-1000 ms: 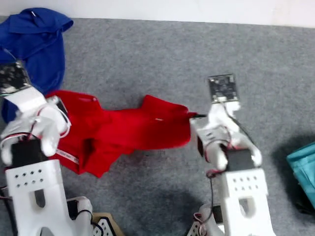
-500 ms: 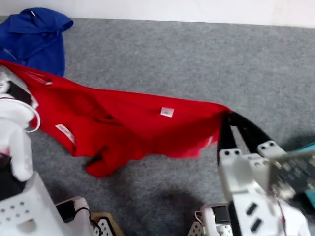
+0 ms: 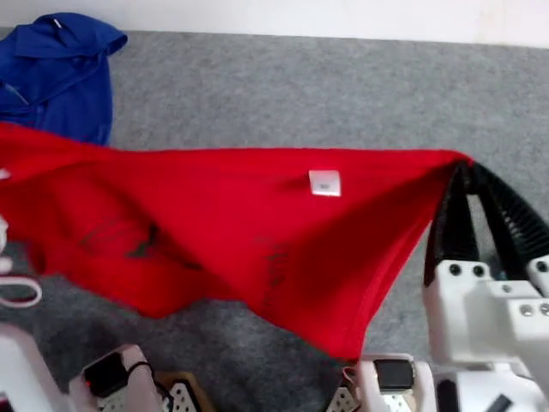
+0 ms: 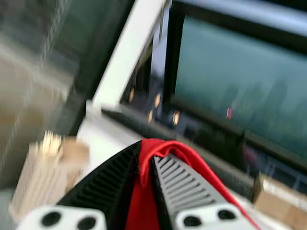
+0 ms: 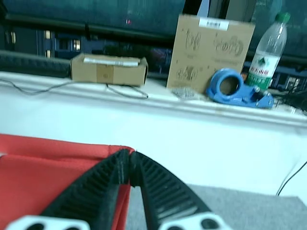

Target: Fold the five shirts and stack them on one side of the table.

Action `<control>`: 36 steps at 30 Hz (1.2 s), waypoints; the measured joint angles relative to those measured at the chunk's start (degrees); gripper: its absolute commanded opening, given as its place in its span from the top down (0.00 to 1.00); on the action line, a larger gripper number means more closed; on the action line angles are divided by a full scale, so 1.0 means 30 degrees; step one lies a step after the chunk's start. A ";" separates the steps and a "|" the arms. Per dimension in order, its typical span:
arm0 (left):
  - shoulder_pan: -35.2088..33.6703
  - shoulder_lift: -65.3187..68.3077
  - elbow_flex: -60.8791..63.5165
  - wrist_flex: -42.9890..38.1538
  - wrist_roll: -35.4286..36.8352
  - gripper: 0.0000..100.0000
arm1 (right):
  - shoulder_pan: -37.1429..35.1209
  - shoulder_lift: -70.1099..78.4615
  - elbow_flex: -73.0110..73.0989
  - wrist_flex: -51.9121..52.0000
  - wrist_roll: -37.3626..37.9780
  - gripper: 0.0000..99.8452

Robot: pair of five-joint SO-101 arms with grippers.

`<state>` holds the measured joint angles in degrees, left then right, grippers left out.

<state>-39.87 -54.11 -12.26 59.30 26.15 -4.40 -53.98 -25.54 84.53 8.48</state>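
The right gripper [image 3: 463, 165] is clamping one corner of the bright red cotton shirt [image 3: 240, 223], its jaws pressed together on the cloth. The left gripper [image 4: 147, 144] is pinching the opposite end the same way. Between them the shirt is hanging stretched in the air above the grey carpeted table [image 3: 300, 86], with its lower edge drooping toward the arm bases. To me they are spreading it out ahead of the first fold. Next it is going to need lowering flat onto the bare grey surface with the top edge kept taut. A crumpled blue shirt [image 3: 60, 69] is lying at the far left corner, just beyond the red one's end, and is slightly crowding the landing spot. On the ledge behind, a brown cardboard box [image 5: 108, 68] and a blue tape dispenser [image 5: 237, 88] are sitting well clear.
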 measured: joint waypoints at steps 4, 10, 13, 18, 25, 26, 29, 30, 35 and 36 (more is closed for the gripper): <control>-0.0381 0.0000 -0.0059 -0.1377 0.0117 0.99 | 0.0000 0.2344 -0.3516 0.1846 0.0000 0.99; -0.0410 0.0938 0.0557 -0.2344 0.2168 0.99 | 0.0000 0.5421 -0.5187 0.3194 0.0000 0.99; 0.0264 0.2784 0.0586 -0.2374 0.2462 0.99 | 0.0527 0.6857 -0.5216 0.3194 -0.0088 0.99; 0.2168 0.6681 0.0615 -0.2549 0.2520 0.99 | 0.2139 1.0110 -0.5304 0.3077 -0.0410 0.99; 0.4806 1.1692 0.0674 -0.4278 0.2520 0.99 | 0.2579 1.5297 -0.5275 0.1495 -0.0527 0.99; 0.5011 1.2425 0.0674 -0.4513 0.2520 0.99 | 0.2549 1.5883 -0.5275 0.1407 -0.0527 0.99; 0.5597 1.4711 0.0674 -0.5128 0.1436 0.99 | 0.2462 1.7407 -0.5275 0.1377 -0.0527 0.99; 0.5656 1.5473 0.0674 -0.5304 0.1143 0.99 | 0.2168 1.7817 -0.5275 0.1348 -0.0527 0.99; 0.5744 1.8520 0.0674 -0.5626 0.0645 0.99 | -0.0234 2.0249 -0.5275 0.1524 -0.0586 0.99; 0.5744 1.8872 0.0674 -0.5626 0.0615 0.99 | -0.0850 2.0894 -0.5245 0.1524 -0.0762 0.98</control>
<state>-22.64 2.51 -10.24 42.42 28.00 -6.95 8.70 -41.27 89.10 6.20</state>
